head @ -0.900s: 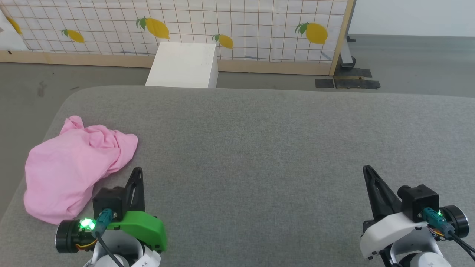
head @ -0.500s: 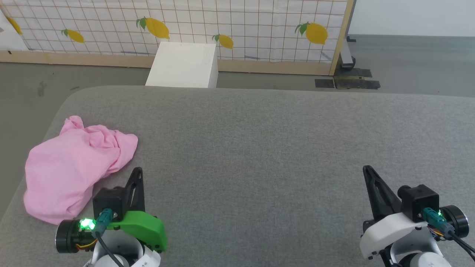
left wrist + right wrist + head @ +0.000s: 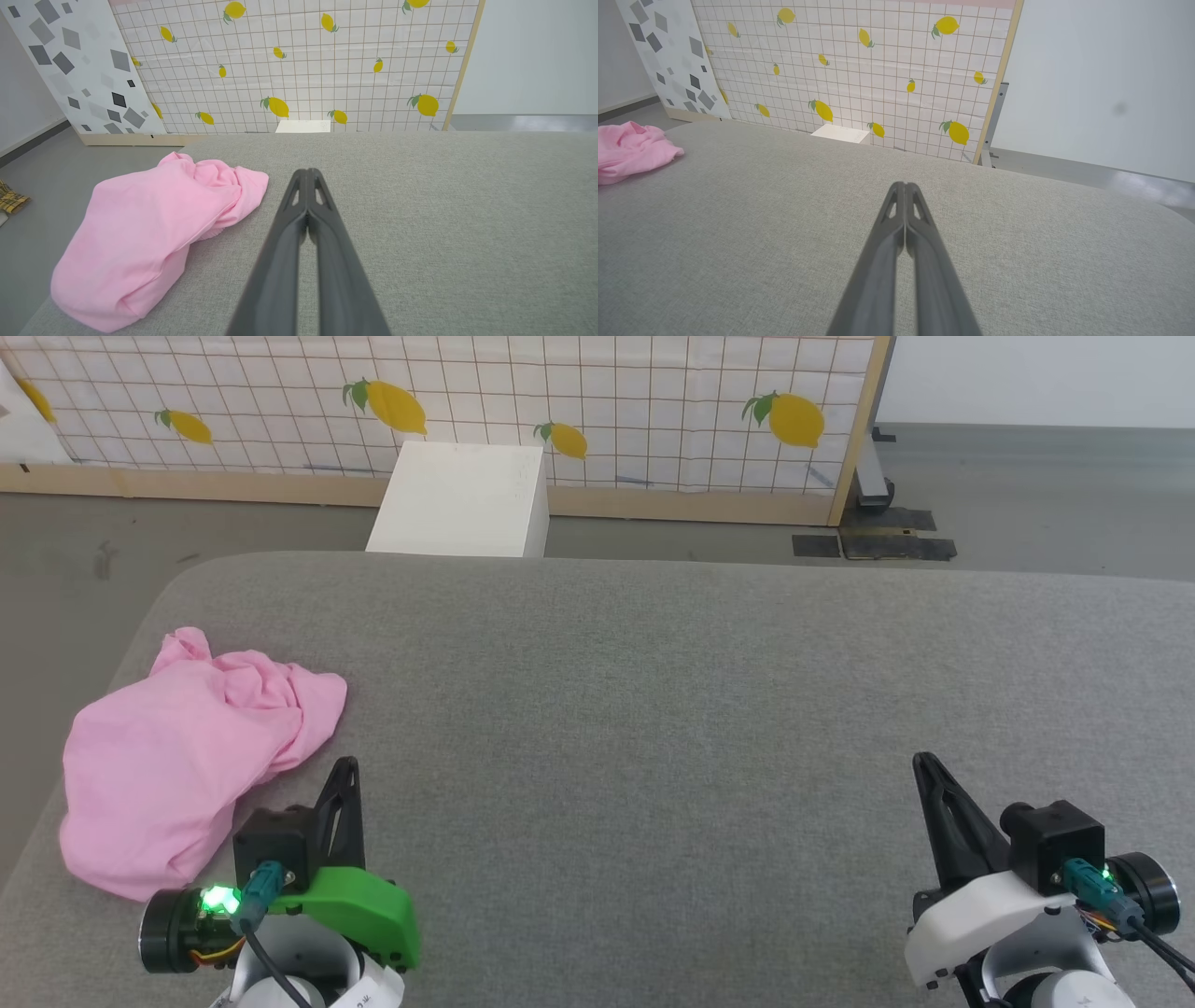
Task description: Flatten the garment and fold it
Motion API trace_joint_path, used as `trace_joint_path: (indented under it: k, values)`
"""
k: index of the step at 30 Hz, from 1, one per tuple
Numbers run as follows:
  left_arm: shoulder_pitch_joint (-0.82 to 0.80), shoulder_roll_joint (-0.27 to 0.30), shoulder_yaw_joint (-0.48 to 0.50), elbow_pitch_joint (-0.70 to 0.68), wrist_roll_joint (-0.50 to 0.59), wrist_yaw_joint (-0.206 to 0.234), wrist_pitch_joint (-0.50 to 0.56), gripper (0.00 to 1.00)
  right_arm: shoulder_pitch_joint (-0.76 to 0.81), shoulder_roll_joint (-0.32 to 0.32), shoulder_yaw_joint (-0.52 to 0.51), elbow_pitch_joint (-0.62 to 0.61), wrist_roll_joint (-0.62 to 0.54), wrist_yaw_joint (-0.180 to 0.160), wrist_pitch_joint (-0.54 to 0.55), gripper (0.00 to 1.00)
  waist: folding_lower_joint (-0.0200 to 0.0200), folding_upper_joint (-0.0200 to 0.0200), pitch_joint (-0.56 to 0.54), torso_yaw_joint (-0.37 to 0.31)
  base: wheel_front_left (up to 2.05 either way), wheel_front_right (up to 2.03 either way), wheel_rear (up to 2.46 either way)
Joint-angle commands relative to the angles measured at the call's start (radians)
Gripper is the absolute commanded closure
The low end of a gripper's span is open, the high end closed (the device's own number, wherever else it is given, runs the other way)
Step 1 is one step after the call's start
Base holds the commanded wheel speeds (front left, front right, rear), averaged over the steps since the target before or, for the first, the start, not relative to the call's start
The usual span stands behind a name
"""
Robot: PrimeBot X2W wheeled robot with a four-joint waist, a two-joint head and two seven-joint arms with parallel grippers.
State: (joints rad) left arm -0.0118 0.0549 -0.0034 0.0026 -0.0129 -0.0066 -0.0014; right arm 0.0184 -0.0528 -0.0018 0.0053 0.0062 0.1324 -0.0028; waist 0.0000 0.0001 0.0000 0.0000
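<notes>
lying crumpled in a heap near the left end of the grey padded surface (image 3: 653, 691), the pink garment (image 3: 187, 775) sits just beside the left gripper (image 3: 347, 765), apart from its fingers. that gripper's dark fingers are pressed together with nothing between them. the right gripper (image 3: 922, 761), well apart on the other side, is likewise closed and empty. beyond the surface a white box (image 3: 462, 499) stands before a lemon-print screen (image 3: 607, 401).

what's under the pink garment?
The crumpled garment lies on the grey fabric surface, near its left edge. Whatever is beneath or inside the folds is covered and cannot be seen.
</notes>
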Motion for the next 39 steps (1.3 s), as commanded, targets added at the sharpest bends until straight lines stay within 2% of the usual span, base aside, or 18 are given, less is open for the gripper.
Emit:
trace_joint_path:
  k: [1, 3, 4, 28, 39]
  values:
    - [0.012, -0.005, 0.003, -0.003, 0.013, 0.007, 0.001, 1.0, -0.018, 0.003, 0.002, -0.005, -0.006, -0.002, 0.003, 1.0, 0.0, -0.0001, 0.0, 0.0, 0.0, 0.0, 0.0]
    - [0.012, -0.005, 0.003, -0.003, 0.013, 0.007, 0.001, 1.0, -0.018, 0.003, 0.002, -0.005, -0.006, -0.002, 0.003, 1.0, 0.0, -0.0001, 0.0, 0.0, 0.0, 0.0, 0.0]
    - [0.012, -0.005, 0.003, -0.003, 0.013, 0.007, 0.001, 0.0, -0.018, 0.003, 0.002, -0.005, -0.006, -0.002, 0.003, 0.0, 0.0, -0.0001, 0.0, 0.0, 0.0, 0.0, 0.0]
    - [-0.004, 0.0, -0.028, 0.025, -0.037, 0.006, -0.031, 0.0, -0.013, 0.0, 0.007, 0.026, 0.02, 0.0, -0.035, 0.0, 0.0, -0.0001, -0.001, 0.01, 0.0, 0.0, 0.0]
    - [-0.013, 0.003, -0.04, 0.037, -0.056, 0.012, -0.052, 0.0, -0.021, 0.0, 0.011, 0.036, 0.029, 0.0, -0.053, 0.0, 0.0, -0.0001, 0.003, 0.063, 0.0, 0.0, 0.0]
